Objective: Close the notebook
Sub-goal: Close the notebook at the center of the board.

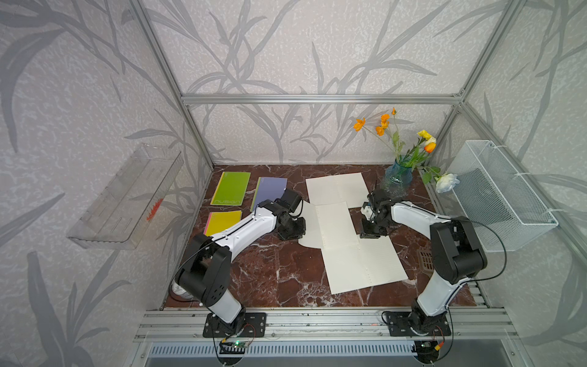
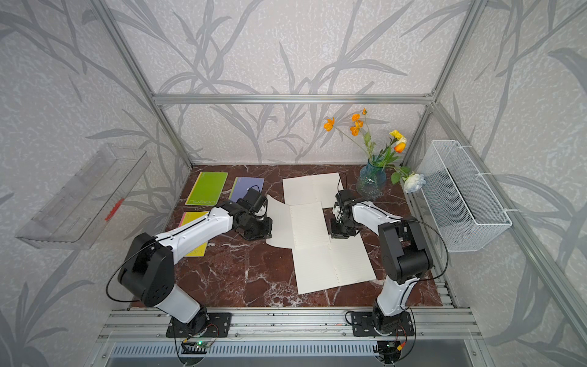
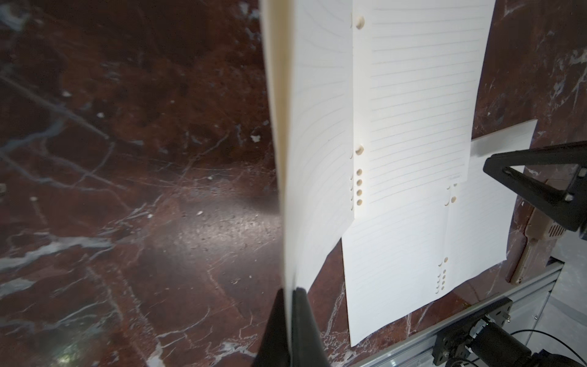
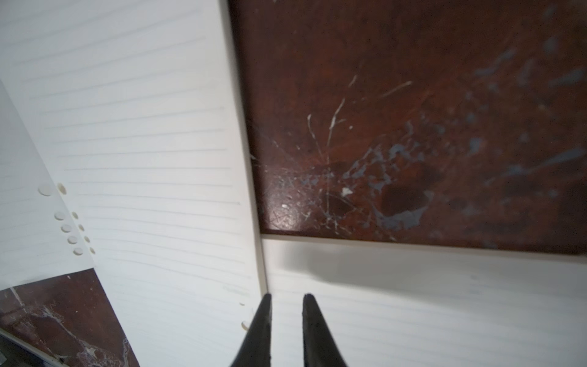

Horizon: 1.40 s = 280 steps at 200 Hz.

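- Right now your open notebook (image 1: 333, 227) lies in the middle of the red marble table (image 1: 270, 273), between the two arms, in both top views.
- You see cream, ruled pages with a row of round punched holes along the spine; no cover shows.
- Its left-hand page (image 3: 305, 127) stands lifted and bowed, edge-on in the left wrist view, while the right-hand page (image 3: 419, 95) lies flat.
- Your left pincer (image 3: 290, 295) is clamped on the lifted page's outer edge, fingers pressed together with the paper between them.
- Your right pincer (image 4: 286, 302) points down at the notebook's right edge, where it overlaps a second open notebook (image 1: 362, 267) lying nearer you; its fingers stand slightly apart with nothing between them. Whether the tips touch the paper, you cannot tell.
- A third open notebook (image 1: 336, 189) lies behind, toward the back wall.
- Closed green (image 1: 230, 188), purple (image 1: 270, 190) and yellow (image 1: 222, 220) notebooks sit to the left of the table.
- A blue glass vase (image 1: 397, 178) of flowers stands at the back right.
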Each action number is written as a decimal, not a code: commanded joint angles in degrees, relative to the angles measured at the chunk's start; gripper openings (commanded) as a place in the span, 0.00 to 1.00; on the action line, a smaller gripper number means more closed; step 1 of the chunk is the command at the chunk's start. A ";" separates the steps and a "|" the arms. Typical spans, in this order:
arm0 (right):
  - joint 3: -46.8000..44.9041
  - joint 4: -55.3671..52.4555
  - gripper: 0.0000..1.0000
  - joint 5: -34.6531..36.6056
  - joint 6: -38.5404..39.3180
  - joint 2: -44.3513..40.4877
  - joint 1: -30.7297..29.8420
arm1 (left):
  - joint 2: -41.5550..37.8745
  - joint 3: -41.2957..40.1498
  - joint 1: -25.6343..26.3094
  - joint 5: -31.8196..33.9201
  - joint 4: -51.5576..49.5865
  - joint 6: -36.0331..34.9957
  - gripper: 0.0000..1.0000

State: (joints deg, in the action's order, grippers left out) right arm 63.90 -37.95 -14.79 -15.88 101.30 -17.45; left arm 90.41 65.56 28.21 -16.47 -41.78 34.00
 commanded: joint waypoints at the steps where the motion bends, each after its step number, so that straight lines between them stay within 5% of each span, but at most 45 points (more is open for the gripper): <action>1: 2.53 -1.32 0.20 0.99 -0.99 0.11 -2.06 | -3.64 -1.11 -2.18 4.42 -5.68 -2.05 0.03; 73: 6.47 -1.16 0.20 0.81 -2.14 4.24 -6.36 | -8.17 0.94 -4.56 10.41 -13.84 -4.93 0.04; 176: 9.26 -1.25 0.20 0.02 -2.34 6.45 -7.97 | 1.08 9.92 -4.39 -5.82 -3.53 -5.27 0.18; 239: 11.77 -2.52 0.20 0.46 -1.66 6.78 -7.95 | 5.20 11.09 -3.96 -15.28 5.86 -3.73 0.35; 280: 13.00 -3.00 0.21 0.64 -1.41 7.06 -7.83 | 4.62 10.40 -3.98 -15.20 7.73 -3.19 0.40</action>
State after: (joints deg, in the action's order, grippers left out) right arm 75.07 -39.20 -14.52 -17.74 107.46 -25.23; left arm 95.55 75.66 23.94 -30.33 -36.14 30.50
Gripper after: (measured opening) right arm 0.209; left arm 0.387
